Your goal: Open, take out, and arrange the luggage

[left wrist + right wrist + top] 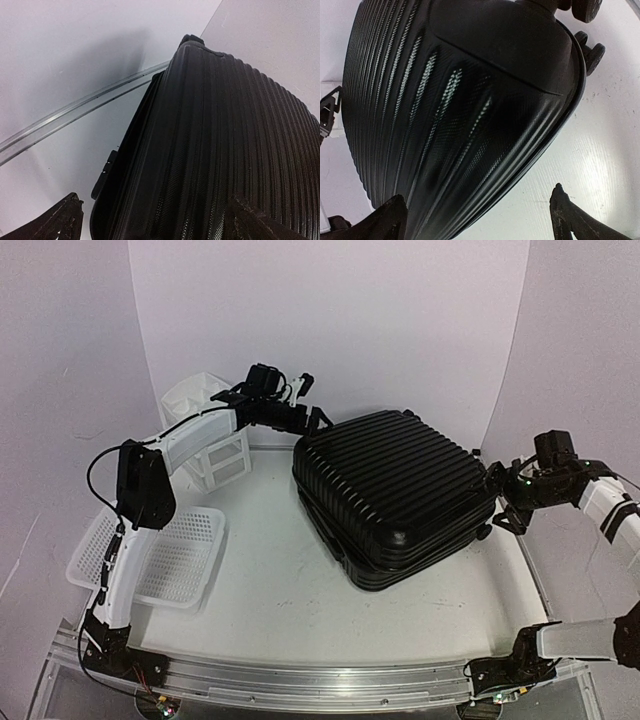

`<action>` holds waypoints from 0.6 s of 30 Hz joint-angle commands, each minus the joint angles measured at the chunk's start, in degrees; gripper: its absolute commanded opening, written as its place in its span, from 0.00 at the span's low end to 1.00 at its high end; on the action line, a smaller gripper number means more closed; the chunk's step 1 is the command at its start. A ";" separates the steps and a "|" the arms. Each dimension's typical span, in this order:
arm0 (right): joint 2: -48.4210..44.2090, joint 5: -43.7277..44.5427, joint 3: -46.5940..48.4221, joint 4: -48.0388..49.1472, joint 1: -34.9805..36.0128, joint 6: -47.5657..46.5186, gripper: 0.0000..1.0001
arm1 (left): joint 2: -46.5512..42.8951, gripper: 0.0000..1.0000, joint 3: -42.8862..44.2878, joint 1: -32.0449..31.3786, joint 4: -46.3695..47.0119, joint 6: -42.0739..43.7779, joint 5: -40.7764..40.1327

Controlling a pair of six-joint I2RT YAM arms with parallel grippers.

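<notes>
One large black ribbed hard-shell suitcase (395, 495), one white plastic mesh basket (213, 540) and one small white drawer unit (228, 455) are in view. Two white-and-black robot arms appear: left arm (195, 435), right arm (603, 496).

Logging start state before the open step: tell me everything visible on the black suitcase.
The luggage is a black hard-shell case with a ribbed, carbon-weave-looking shell, closed, lying flat and skewed on the white table. Caster wheels show at its right end. Left gripper and right gripper, both open, flank opposite corners; contact unclear.
</notes>
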 commanded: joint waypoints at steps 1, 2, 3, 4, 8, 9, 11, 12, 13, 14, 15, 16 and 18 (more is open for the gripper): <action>1.44 -4.75 -2.46 10.47 -1.15 3.67 0.98 | 0.37 0.99 1.91 -0.46 2.58 -2.43 7.75; 2.22 -5.14 -2.71 11.45 -1.31 3.76 0.98 | 0.31 0.99 0.57 -0.48 3.05 -3.59 8.51; 3.15 -5.66 -2.88 12.43 -1.45 3.66 0.98 | 0.01 0.98 -0.88 -0.48 3.24 -4.39 9.15; 4.13 -6.44 -2.99 13.65 -1.47 3.58 0.98 | -0.59 0.98 -2.83 -0.49 3.41 -5.20 9.85; 8.68 -8.82 -1.30 16.92 -3.32 1.55 0.98 | -4.46 0.90 -11.19 -0.57 4.34 -8.45 13.51; 9.74 -8.59 -0.19 16.88 -3.72 0.44 0.98 | -5.95 0.89 -13.83 -0.80 4.71 -8.86 14.70; 11.87 -8.61 2.01 16.82 -4.93 -1.37 0.98 | -9.34 0.86 -18.98 -1.82 4.80 -8.95 14.83; 13.06 -9.05 3.21 16.68 -5.65 -2.19 0.98 | -11.49 0.86 -22.24 -2.59 5.08 -8.99 14.31; 14.53 -9.34 4.70 16.50 -6.54 -3.04 0.98 | -13.62 0.86 -26.21 -3.49 5.99 -9.29 14.00; 16.58 -9.95 6.29 16.44 -7.78 -3.75 0.98 | -16.09 0.86 -28.94 -4.92 6.64 -9.61 13.88; 18.34 -10.82 7.49 16.44 -8.52 -4.93 0.98 | -17.17 0.86 -31.24 -5.83 7.04 -10.30 13.51; 20.61 -11.29 9.61 16.13 -8.88 -6.71 0.98 | -19.23 0.85 -33.26 -7.50 7.71 -11.03 13.36; 24.95 -9.94 14.57 12.59 -9.03 -11.50 0.98 | -21.74 0.85 -36.87 -10.26 8.94 -12.31 12.86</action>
